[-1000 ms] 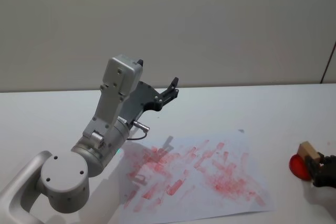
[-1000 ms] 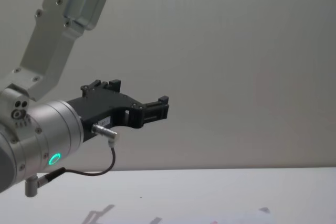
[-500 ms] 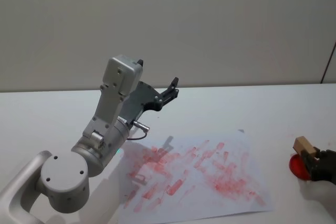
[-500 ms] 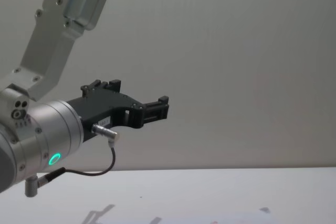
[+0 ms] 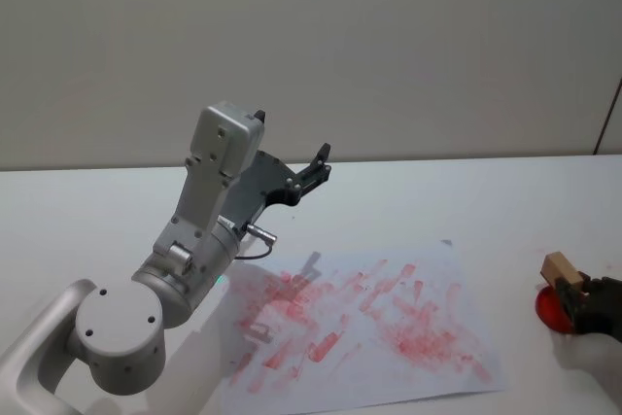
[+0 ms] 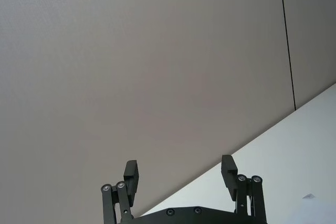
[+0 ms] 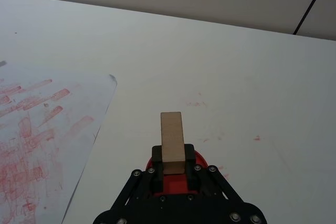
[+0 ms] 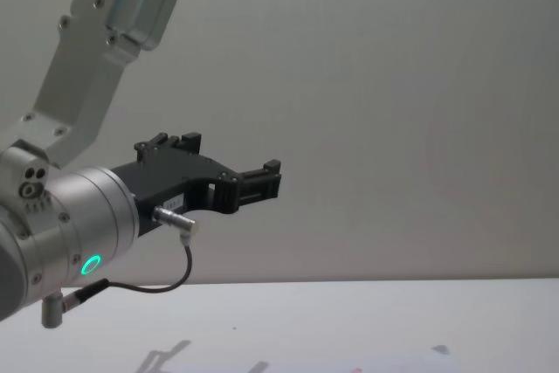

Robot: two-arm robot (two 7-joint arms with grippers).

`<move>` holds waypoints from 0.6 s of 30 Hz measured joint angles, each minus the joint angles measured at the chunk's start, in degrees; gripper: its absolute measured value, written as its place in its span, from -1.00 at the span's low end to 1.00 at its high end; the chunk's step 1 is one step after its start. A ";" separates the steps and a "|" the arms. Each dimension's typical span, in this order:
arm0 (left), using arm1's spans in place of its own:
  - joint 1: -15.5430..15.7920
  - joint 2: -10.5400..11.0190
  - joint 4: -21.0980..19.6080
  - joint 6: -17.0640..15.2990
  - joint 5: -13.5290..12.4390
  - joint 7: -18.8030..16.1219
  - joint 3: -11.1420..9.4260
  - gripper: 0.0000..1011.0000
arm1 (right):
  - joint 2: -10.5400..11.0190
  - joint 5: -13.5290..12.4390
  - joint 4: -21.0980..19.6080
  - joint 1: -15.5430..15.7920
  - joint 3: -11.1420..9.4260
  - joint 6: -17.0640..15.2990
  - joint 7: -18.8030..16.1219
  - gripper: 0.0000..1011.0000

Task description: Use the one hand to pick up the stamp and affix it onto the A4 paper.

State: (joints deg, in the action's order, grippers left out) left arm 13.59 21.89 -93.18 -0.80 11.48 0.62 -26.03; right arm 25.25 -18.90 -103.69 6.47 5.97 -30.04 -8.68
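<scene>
Silver left arm [image 5: 185, 259], black gripper [image 5: 316, 167], green light.

Open white table [image 5: 466, 201] along the far side, bare from left edge to right, with room to pass. Bare strip also between the A4 paper [image 5: 364, 328] and the stamp [image 5: 562, 274] at the right edge. Right gripper [image 7: 172, 167] closed on the stamp there, over a red pad [image 5: 550, 308], standing in that corner. Left gripper [image 5: 319, 164] raised well above the table on the left, fingers spread, its bulky grey arm [image 5: 185, 259] looming over the paper's left portion and blocking approach from the near left. Paper's right half flat and unobstructed from above.
</scene>
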 joint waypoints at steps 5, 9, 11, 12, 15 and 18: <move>0.00 0.00 0.00 0.00 0.00 0.00 0.00 0.98 | -0.14 -0.22 -0.02 0.02 -0.04 -0.25 0.07 -0.58; 0.00 0.00 0.00 0.00 0.00 0.00 0.00 0.98 | -0.25 -0.35 -0.14 0.14 -0.07 -0.39 0.26 -0.58; 0.00 0.00 0.00 0.00 0.00 0.00 0.00 0.98 | -0.28 -0.38 -0.18 0.19 -0.09 -0.42 0.35 -0.58; 0.00 0.00 0.00 0.00 0.00 0.00 0.00 0.98 | -0.32 -0.40 -0.23 0.24 -0.10 -0.45 0.43 -0.58; 0.00 0.00 0.00 0.00 0.00 0.00 0.00 0.98 | -0.38 -0.44 -0.33 0.36 -0.10 -0.54 0.55 -0.58; 0.00 0.00 0.00 0.00 0.00 0.00 0.00 0.98 | -0.45 -0.50 -0.41 0.48 -0.10 -0.65 0.73 -0.58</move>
State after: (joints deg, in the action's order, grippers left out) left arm 13.59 21.90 -93.18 -0.79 11.48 0.63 -26.03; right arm 24.80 -19.40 -104.10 6.94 5.87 -30.69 -7.96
